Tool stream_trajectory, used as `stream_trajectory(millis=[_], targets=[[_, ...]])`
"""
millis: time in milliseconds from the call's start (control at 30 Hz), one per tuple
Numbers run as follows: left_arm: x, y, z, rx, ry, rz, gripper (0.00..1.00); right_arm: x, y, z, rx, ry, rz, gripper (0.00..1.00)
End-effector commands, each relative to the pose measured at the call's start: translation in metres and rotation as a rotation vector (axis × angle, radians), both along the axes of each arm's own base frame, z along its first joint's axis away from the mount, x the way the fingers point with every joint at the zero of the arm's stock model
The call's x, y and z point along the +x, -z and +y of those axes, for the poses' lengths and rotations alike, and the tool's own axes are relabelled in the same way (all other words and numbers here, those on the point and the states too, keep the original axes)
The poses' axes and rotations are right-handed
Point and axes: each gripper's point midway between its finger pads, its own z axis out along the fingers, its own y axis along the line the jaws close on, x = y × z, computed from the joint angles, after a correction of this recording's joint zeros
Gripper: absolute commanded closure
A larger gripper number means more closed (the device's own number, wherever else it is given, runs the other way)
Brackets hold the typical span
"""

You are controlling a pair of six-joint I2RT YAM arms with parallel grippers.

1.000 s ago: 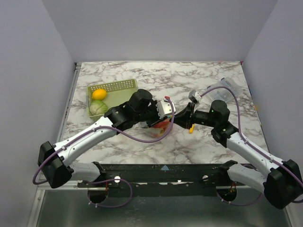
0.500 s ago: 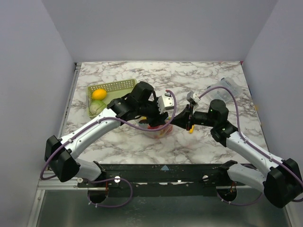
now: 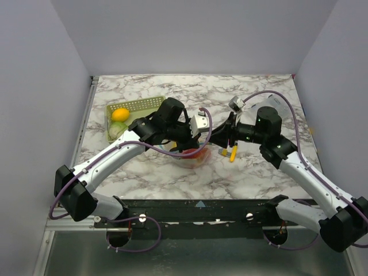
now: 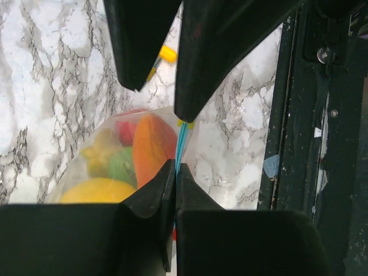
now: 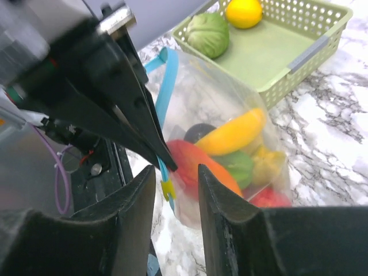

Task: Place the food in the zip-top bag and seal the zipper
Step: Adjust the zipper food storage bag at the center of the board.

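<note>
Right gripper (image 5: 176, 177) eases narrowly open, left gripper (image 4: 176, 171) pinches zipper (image 4: 182, 144); lemon (image 3: 120, 114), cabbage (image 3: 117, 131) wait unbagged at ten o'clock.

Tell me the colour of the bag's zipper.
The zipper is light blue, clearest in the right wrist view.

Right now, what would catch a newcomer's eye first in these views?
The clear zip-top bag at mid-table, stuffed with bright food, stands out first. The left gripper is shut on its blue zipper, with the right gripper open just beside the strip. At far left, a green basket holds a lemon and a cabbage.
</note>
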Motion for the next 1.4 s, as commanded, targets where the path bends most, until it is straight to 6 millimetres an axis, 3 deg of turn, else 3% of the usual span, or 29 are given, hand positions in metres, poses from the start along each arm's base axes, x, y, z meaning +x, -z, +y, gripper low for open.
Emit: stream_trajectory(millis=[0,133,400,800,1167,1367], targets=[[-0.006,-0.015,-0.007,-0.046,0.037,0.018,1.0,-0.005,-0.006,-0.009,-0.064,0.059,0.118,0.6],[-0.008,-0.017,-0.008,-0.053,0.043,0.028,1.0,-0.009,-0.02,-0.01,-0.064,0.049,0.098,0.58],[-0.009,-0.018,-0.008,-0.052,0.049,0.041,1.0,-0.019,-0.01,-0.002,-0.117,-0.041,0.196,0.64],[-0.013,-0.019,-0.007,-0.063,0.063,0.047,1.0,-0.026,-0.009,0.015,-0.173,-0.103,0.178,0.8],[-0.014,-0.019,-0.007,-0.061,0.072,0.047,1.0,-0.024,-0.004,0.004,-0.242,-0.066,0.148,0.75],[-0.014,-0.018,-0.007,-0.061,0.077,0.049,1.0,-0.021,-0.002,-0.001,-0.259,-0.028,0.135,0.67]])
